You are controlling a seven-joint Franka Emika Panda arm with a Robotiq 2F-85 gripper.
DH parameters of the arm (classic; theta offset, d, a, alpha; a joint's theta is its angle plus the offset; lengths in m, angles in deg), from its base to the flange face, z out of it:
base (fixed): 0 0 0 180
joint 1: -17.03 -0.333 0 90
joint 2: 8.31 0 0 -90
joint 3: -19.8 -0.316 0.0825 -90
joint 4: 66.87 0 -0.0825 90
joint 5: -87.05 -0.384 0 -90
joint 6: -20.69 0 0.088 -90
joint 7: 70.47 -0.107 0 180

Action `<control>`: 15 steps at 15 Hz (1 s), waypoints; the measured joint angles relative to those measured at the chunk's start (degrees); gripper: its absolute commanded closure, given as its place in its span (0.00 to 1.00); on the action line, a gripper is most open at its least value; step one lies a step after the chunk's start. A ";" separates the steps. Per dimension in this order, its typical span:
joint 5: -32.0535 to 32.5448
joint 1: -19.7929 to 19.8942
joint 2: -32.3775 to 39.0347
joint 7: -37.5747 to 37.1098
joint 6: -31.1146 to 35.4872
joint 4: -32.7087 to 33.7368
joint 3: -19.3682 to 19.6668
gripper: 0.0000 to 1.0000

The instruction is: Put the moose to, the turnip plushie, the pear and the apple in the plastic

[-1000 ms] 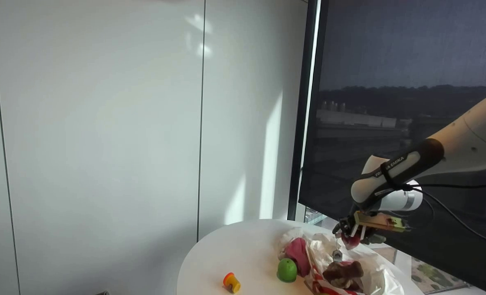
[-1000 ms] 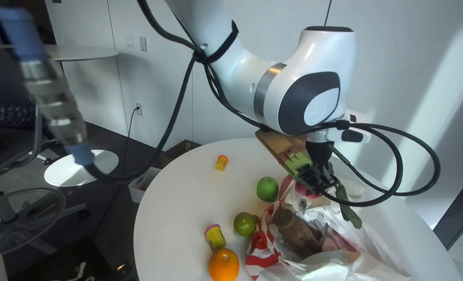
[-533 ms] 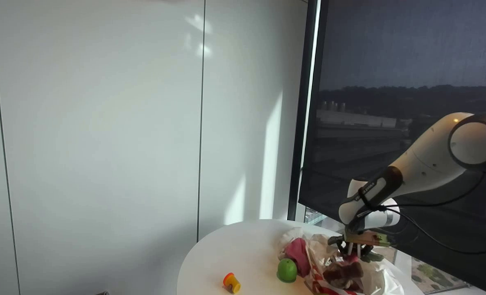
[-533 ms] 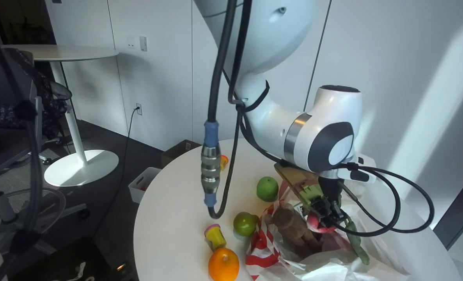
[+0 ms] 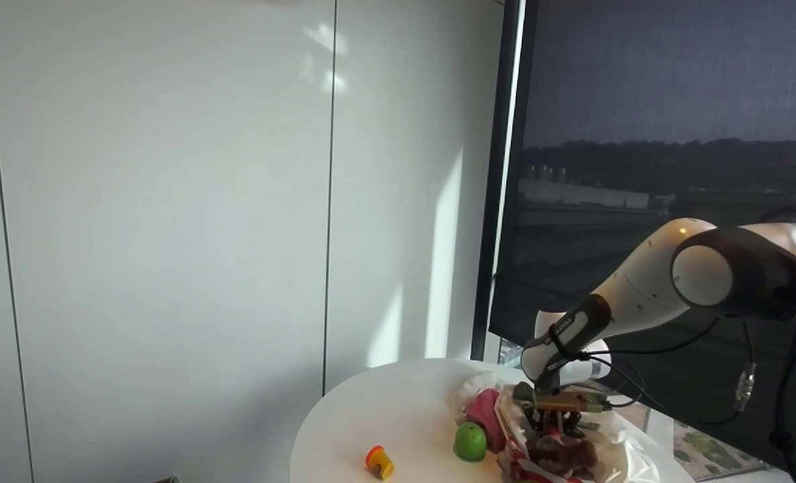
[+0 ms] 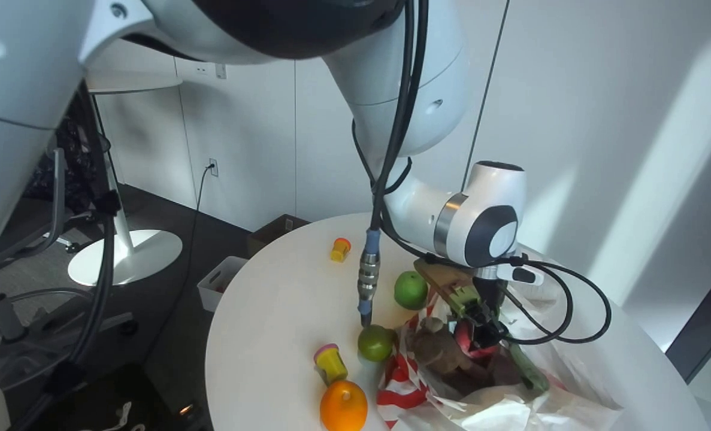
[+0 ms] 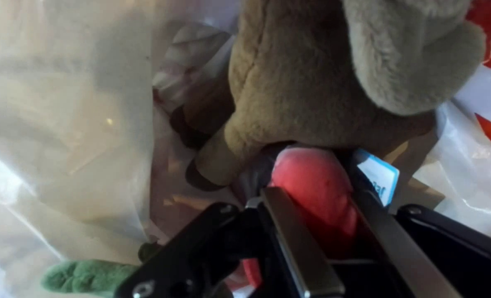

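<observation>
Moved since a second ago: me and the turnip plushie. Then I hung above the far part of the plastic bag; now I'm lower and, against half a second ago, further left in both exterior views. Turnip is down in the bag's mouth, right beside the moose, which looks slightly shifted too.

My gripper is pinching the red-pink bulb, a jaw on either side. Bulb's tip points at the moose's underside; touching or just short, can't tell. A white tag with a blue edge shows just right of the bulb in the wrist view. The turnip's green leaves trail to the near right over the bag.

Also changed: my cable connector now hangs further right, in front of the table, and my arm fills the top left of that exterior view.

Same spots as before: far green fruit and near green fruit, both left of the bag, near one right by its striped side. Which is pear and which apple, can't say. Orange and purple-lidded pot near left, orange-lidded pot far left. Pink thing at the bag's left side, can't identify it.
</observation>
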 measured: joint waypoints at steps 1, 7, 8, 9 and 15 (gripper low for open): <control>-0.42 -0.12 0.87 0.01 -1.11 1.29 0.00 0.86; -4.65 1.77 5.57 0.19 -7.16 7.75 0.19 0.86; -5.12 2.12 5.94 0.19 -7.84 8.47 0.22 0.76; -5.39 2.40 6.20 0.19 -8.37 8.95 0.22 0.54; -5.80 2.52 6.88 0.22 -9.66 9.78 0.11 0.23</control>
